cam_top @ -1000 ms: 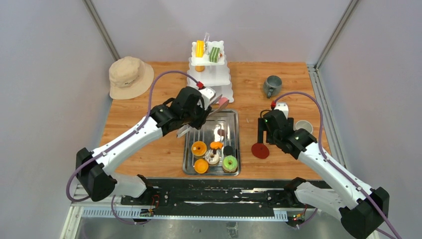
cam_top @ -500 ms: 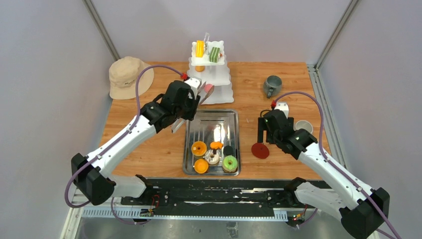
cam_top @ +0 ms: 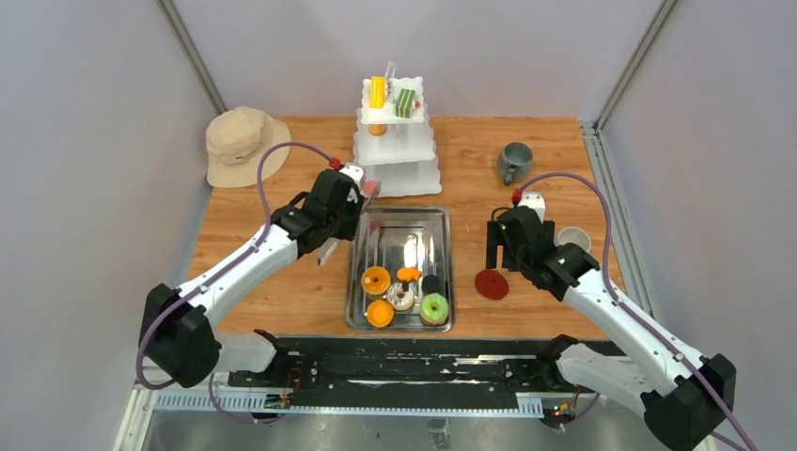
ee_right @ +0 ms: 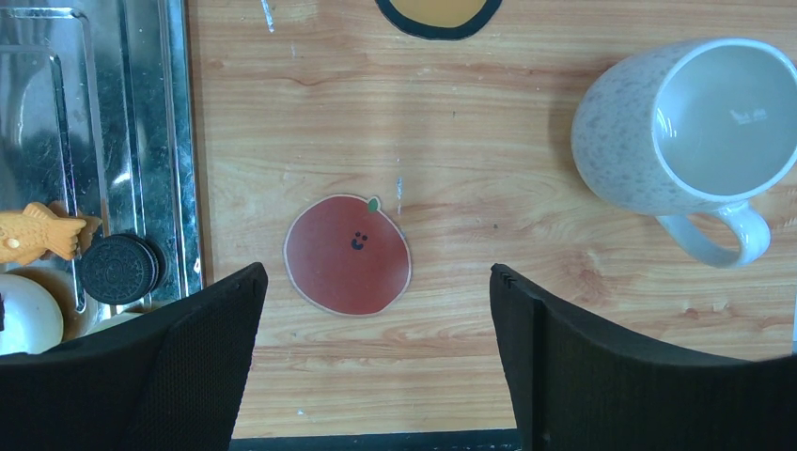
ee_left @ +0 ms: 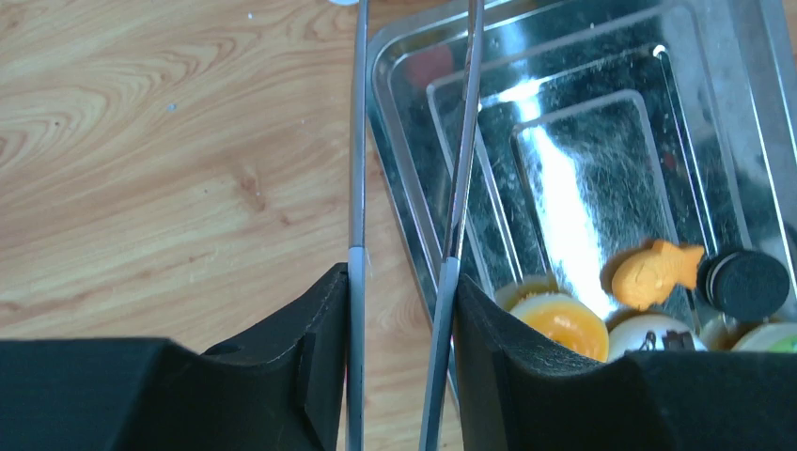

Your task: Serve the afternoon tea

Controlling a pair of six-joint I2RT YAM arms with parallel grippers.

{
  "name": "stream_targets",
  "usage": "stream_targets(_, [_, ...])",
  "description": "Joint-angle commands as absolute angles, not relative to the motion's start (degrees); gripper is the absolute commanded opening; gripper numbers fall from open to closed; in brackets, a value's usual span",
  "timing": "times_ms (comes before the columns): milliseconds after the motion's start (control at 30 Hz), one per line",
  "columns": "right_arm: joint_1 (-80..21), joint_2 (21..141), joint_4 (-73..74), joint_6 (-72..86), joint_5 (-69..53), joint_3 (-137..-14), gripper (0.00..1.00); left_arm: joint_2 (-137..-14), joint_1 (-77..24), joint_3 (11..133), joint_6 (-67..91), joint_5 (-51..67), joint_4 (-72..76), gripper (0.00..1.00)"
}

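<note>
My left gripper (cam_top: 350,195) (ee_left: 399,282) is shut on a pair of metal tongs (ee_left: 358,141). A small pink pastry (cam_top: 373,187) shows at the tongs' far end, just left of the white tiered stand (cam_top: 399,150); in the left wrist view that end is out of frame. Several pastries lie at the near end of the steel tray (cam_top: 442,221): an orange donut (cam_top: 376,280), a fish cookie (ee_left: 655,273), a black cookie (ee_right: 117,269) and a green donut (cam_top: 434,306). The right gripper (cam_top: 492,252) (ee_right: 376,277) hangs open over a red coaster (ee_right: 348,254). The white mug (ee_right: 695,122) stands to its right and the grey mug (cam_top: 514,160) further back.
The stand's top tier holds a yellow cake (cam_top: 378,91) and a green cake (cam_top: 405,101). A beige hat (cam_top: 244,143) lies at the back left. An orange coaster (ee_right: 437,7) lies beyond the red one. Bare wood shows left of the tray.
My left arm has swung left and down with the tongs, carrying the pink pastry from in front of the stand to its left side. The right arm has not moved.
</note>
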State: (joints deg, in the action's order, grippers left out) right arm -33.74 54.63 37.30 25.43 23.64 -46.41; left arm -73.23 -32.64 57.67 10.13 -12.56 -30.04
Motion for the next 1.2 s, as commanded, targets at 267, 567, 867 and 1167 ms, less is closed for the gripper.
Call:
stream_targets(267, [-34.07, 52.38, 38.04, 24.43, 25.13, -45.8, 0.87, -86.84, -27.4, 62.1, 12.66, -11.72, -12.18, 0.24])
stream_targets(567, [-34.06, 51.28, 39.34, 24.75, 27.67, -45.78, 0.87, -93.18, -25.44, 64.07, 13.96, -11.0, -4.9, 0.23])
stream_targets(867, [-34.08, 48.87, 41.7, 25.87, 27.83, -45.88, 0.87, -102.06, -23.82, 70.65, 13.35, -10.24, -1.79, 0.23])
stream_targets(1167, [-34.09, 44.76, 45.06, 27.59, 29.26, -44.77, 0.87, -109.96, -22.38, 77.11, 13.01, -9.21, -0.08, 0.23])
